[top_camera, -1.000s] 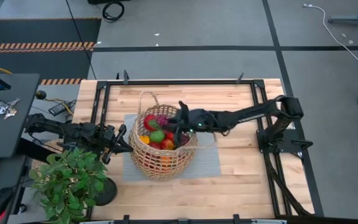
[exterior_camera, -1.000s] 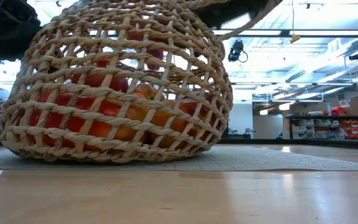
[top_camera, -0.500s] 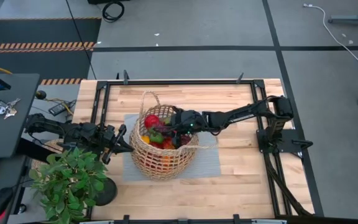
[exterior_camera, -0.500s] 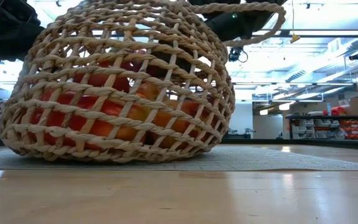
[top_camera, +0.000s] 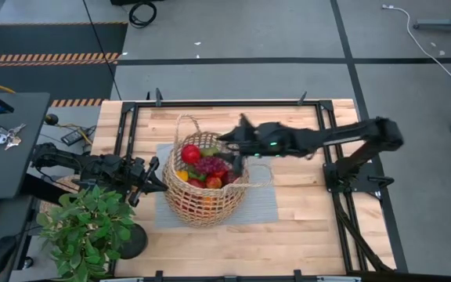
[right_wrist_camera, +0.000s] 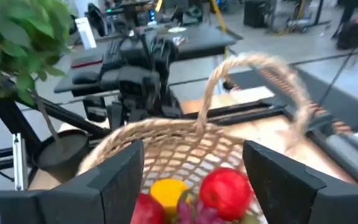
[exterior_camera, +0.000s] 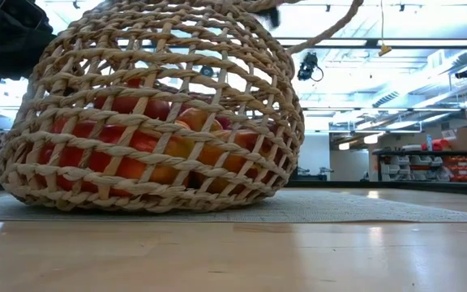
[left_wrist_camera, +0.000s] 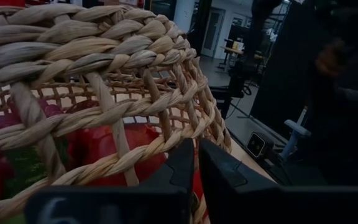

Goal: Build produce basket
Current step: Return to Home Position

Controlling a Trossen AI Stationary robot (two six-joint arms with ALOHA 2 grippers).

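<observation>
— Basket (top_camera: 202,210) stands on the grey mat (top_camera: 261,210) in the middle of the bench (top_camera: 304,235). The produce (top_camera: 203,168) is heaped inside it: red, green and yellow pieces, with purple on top.

— And your two hands?

— My right hand (top_camera: 234,129) hangs above the far right part of the rim, fingers wide apart, holding nothing. My left hand (top_camera: 159,177) is at the left wall of the basket with its fingers almost together. I cannot tell if a strand of wicker is between them.

— So how do you want to go home?

— I would first lift the right hand straight up, and only then draw it back to its own side. One loop handle (right_wrist_camera: 247,61) stands upright at the rim, and the other one (top_camera: 270,175) lies out on the side where this arm is. I think a low sweep could hook one of them and drag the basket.

— And the left one?

— I would open it before any retreat. If it does pinch the weave, pulling back could tip the whole basket. After that I move it directly away from the wall, and slowly, because the potted plant (top_camera: 84,227) is near that arm.
</observation>
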